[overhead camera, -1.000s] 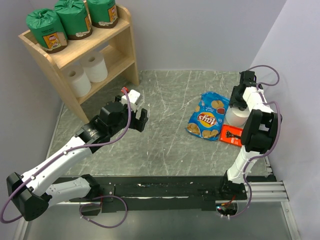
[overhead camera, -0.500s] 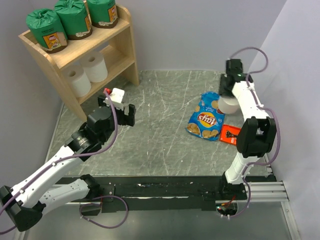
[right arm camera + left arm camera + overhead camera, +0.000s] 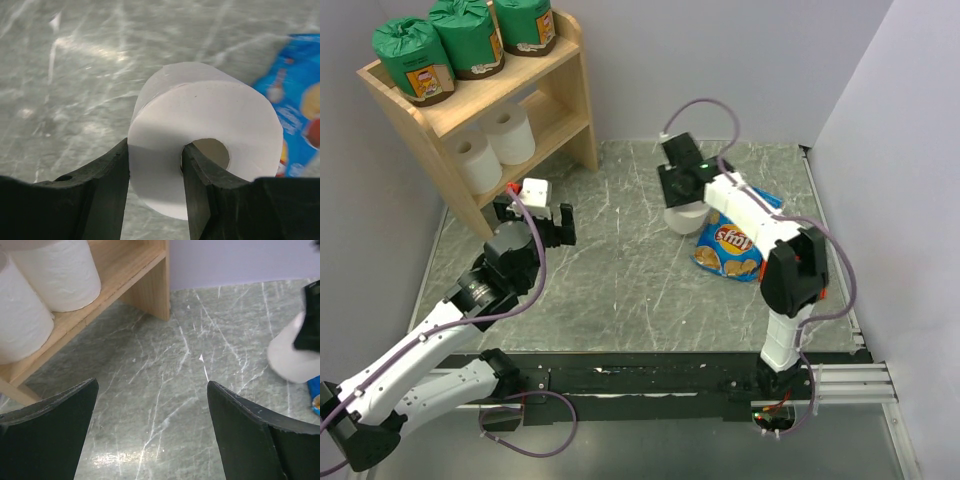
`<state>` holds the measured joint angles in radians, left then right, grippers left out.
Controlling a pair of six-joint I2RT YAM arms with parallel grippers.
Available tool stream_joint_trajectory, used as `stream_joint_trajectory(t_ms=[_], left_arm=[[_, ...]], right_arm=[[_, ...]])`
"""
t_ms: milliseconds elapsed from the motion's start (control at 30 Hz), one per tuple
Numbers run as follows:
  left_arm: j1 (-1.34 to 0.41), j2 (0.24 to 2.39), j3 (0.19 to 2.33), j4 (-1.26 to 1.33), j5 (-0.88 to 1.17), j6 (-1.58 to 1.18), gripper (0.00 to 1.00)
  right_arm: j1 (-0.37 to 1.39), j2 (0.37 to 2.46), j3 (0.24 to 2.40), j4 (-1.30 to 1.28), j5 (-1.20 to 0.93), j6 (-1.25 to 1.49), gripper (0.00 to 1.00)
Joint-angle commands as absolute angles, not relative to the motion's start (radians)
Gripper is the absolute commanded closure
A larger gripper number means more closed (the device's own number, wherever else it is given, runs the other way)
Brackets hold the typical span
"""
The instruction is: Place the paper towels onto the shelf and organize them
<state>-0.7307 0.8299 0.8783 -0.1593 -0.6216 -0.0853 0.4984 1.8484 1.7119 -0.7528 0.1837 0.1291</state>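
Paper towels (image 3: 470,40): five shelved, one gripped.
We find three green rolls (image 3: 415,55) on the shelf's (image 3: 577,95) top tier, two white rolls (image 3: 508,133) below. The right gripper (image 3: 682,196) clamps the sixth roll (image 3: 686,219) beside the blue snack bag (image 3: 728,246); the left gripper (image 3: 533,218) hangs apart, empty.

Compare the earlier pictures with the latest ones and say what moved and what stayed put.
The right pincer, shut on a white roll, swung leftward past the blue snack bag, towards the shelf. The left pincer, open and empty, drew back and left, nearer the shelf. The three green rolls on top, the two white rolls below and the bag stayed put.
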Motion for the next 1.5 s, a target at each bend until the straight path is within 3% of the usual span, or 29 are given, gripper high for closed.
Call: stream_joint_trajectory(t_ms=[0,333,633,800,1200,1233,1333,1467], left_arm=[[-0.733,0.841,0.877,-0.11,-0.647,-0.066,0.04],[-0.735,0.824,0.858,-0.084,-0.661,-0.048,0.04],[-0.733,0.838,0.859,-0.086,-0.667,-0.035,0.04],[-0.735,0.834,0.85,-0.084,-0.631,-0.032,0.04],[-0.749,1.017,0.914,-0.166,-0.408,-0.057,0.04],[-0.75,1.037,0.939,-0.172,-0.397,-0.06,0.04],[-0.755,1.127,1.006,-0.212,-0.362,-0.075,0.03],[-0.758,1.241,1.106,-0.271,-0.359,-0.064,0.04]], right_arm=[[0.616,1.91,1.799,-0.693,0.207,0.117,0.57],[0.781,2.017,1.882,-0.677,0.203,0.094,0.53],[0.802,1.971,1.847,-0.678,0.253,0.106,0.39],[0.802,1.826,1.743,-0.637,0.259,0.106,0.34],[0.802,1.29,1.157,-0.546,0.261,0.241,0.3],[0.802,1.251,1.084,-0.537,0.262,0.258,0.2],[0.802,1.109,0.959,-0.499,0.25,0.278,0.01],[0.802,0.964,0.868,-0.492,0.258,0.299,0.0]])
